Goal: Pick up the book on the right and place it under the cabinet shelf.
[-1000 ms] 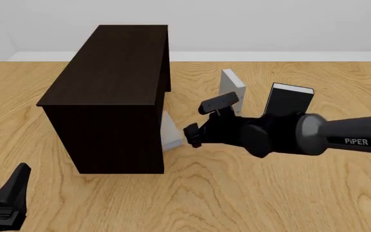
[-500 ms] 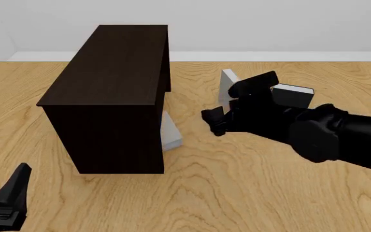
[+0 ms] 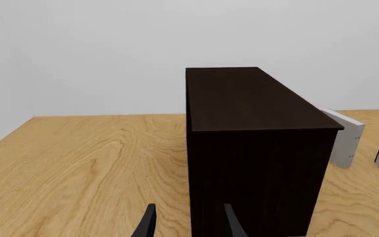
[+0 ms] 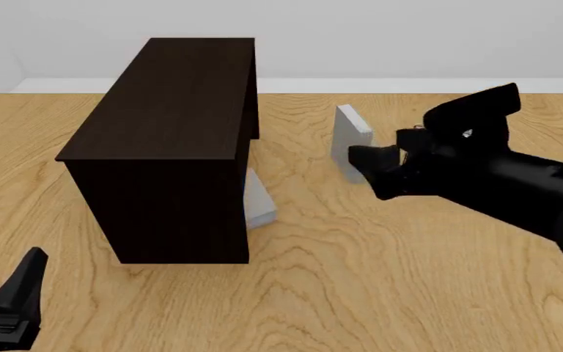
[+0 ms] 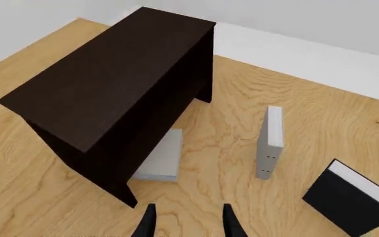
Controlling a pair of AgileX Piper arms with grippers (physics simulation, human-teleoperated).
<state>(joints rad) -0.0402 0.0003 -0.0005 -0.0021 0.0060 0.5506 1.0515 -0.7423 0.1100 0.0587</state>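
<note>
The book (image 4: 259, 199) is a light grey hardcover lying flat, tucked partly beneath the cabinet shelf (image 4: 164, 117) on its right side. The right wrist view shows the book (image 5: 160, 159) poking out from under the dark cabinet shelf (image 5: 110, 74). My right gripper (image 4: 372, 172) hangs open and empty, well to the right of the book and above the table; its fingers (image 5: 148, 224) stand apart. At the near left corner my left gripper (image 4: 12, 301) is open, short of the cabinet shelf (image 3: 255, 148).
A second grey book (image 4: 352, 134) stands upright just beyond my right gripper, also seen as the upright grey book (image 5: 269, 140) (image 3: 344, 138). A black book (image 5: 351, 197) stands further right; in the front view my right arm hides it. A white wall backs the table.
My right gripper has drawn back from the cabinet's side, up and to the right, with nothing in it. The book stays under the cabinet. The left arm has not moved.
</note>
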